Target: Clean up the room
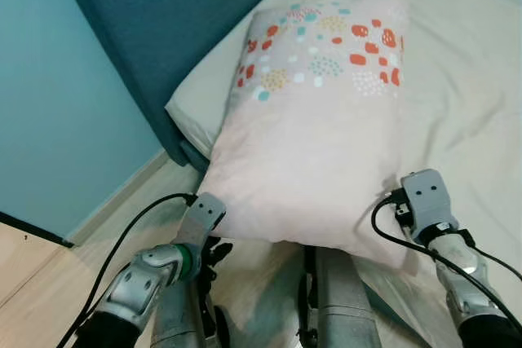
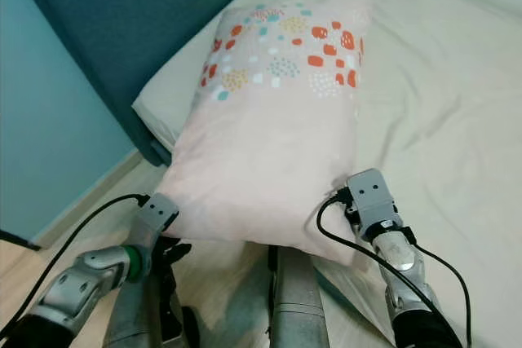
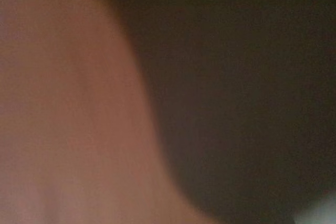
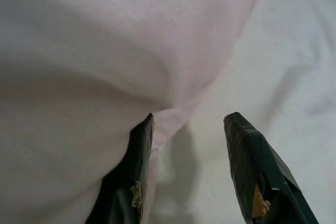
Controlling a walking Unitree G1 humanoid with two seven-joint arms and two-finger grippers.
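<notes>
Right wrist view: pillow (image 4: 105, 51) corner lies between the right end effector's (image 4: 189, 129) spread fingers.

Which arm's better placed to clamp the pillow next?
Right. Right gripper stands open, a fold of the pink pillow between its fingers above the bed sheet. The left wrist view is dark, pressed against fabric.
</notes>
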